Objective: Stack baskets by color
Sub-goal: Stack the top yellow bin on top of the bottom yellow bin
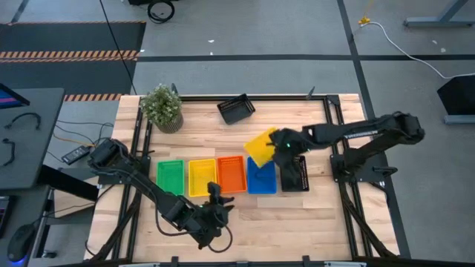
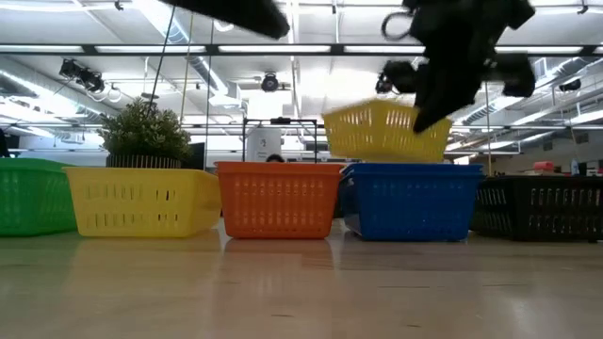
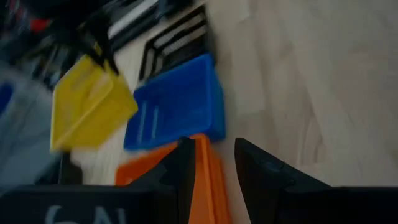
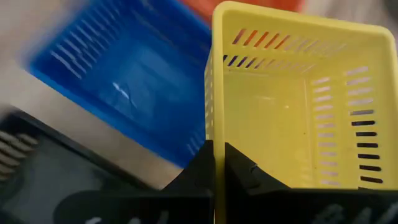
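the right claw point(image 1: 280, 142) is clamped on the rim of a yellow basket point(image 1: 261, 144), lifted over the blue basket point(image 1: 260, 178). beside it sits the row; the left claw point(image 1: 215, 194) waits half-open. beyond, one black basket point(image 1: 236, 109) seems unstacked; yellow pairing pending.

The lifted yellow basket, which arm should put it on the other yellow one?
Probably left, after a handover: the right gripper is shut on the lifted yellow basket; the left gripper holds nothing.
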Controlling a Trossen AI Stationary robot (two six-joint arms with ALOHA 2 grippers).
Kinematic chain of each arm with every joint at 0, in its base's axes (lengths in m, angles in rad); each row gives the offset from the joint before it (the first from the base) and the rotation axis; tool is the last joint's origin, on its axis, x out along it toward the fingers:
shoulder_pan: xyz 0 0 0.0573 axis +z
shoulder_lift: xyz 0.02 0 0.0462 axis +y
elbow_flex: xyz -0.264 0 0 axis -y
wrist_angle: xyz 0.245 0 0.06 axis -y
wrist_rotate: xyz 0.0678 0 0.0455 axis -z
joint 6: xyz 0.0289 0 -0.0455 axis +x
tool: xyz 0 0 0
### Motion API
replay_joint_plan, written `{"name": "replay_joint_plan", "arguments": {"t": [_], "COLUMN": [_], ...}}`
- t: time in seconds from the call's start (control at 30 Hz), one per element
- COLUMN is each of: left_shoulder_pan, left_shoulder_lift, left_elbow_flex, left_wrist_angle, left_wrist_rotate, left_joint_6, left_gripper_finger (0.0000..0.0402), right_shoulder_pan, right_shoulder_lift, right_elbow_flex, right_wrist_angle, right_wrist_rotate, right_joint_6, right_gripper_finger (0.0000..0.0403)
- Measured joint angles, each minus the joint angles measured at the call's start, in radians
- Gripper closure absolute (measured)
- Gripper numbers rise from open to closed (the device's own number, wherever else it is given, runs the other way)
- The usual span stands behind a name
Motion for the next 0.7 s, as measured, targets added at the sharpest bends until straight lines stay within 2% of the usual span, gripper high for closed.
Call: {"name": "replay_joint_plan", "arguments": {"t": [0.17,0.27,0.37,0.53,0.7], "left_shoulder_pan": [0.032,0.060,0.099,0.177,0.228], "left_shoulder_lift": [0.000,0.000,0.000,0.000,0.000], "left_elbow_flex": [0.000,0.000,0.000,0.000,0.000], "left_wrist_angle": [0.177,0.267,0.291,0.270,0.254], "left_wrist_rotate": [0.089,0.161,0.220,0.304,0.346], "left_joint_6": [0.272,0.358,0.363,0.273,0.254], "left_gripper_finger": [0.0279,0.0258,0.0224,0.0166,0.0140], "right_shoulder_pan": [0.136,0.192,0.227,0.262,0.277], "right_shoulder_lift": [-0.001,0.035,0.067,0.085,0.083], "right_elbow_flex": [0.000,0.000,0.000,0.000,0.000], "right_wrist_angle": [0.084,0.139,0.193,0.222,0.220], "right_wrist_rotate": [-0.071,-0.072,-0.052,0.003,0.018], "right_joint_6": [0.003,0.003,0.004,0.002,0.001], "right_gripper_finger": [0.0395,0.0395,0.0395,0.0395,0.0395]}}
